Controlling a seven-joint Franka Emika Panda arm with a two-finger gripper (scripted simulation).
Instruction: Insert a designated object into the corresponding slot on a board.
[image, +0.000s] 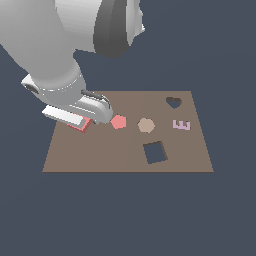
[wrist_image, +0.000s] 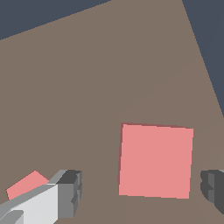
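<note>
Exterior view: the Panda arm covers the upper part of the exterior view's left and reaches down over the brown board, near the board's edge on that side. The gripper stands wide open and holds nothing; in the wrist view one finger and the other finger sit on opposite sides of the red square block, each apart from it with brown board showing between. The block lies flat on the board, mostly hidden under the hand in the exterior view. The tilted square slot lies well apart, toward the exterior view's right, past the red pentagon piece and the tan hexagon piece. Probable faults: the block sits nearer one finger, so closing may push or rotate it before both fingers bear; a rotated grip would then mismatch the tilted slot and jam at insertion.
</note>
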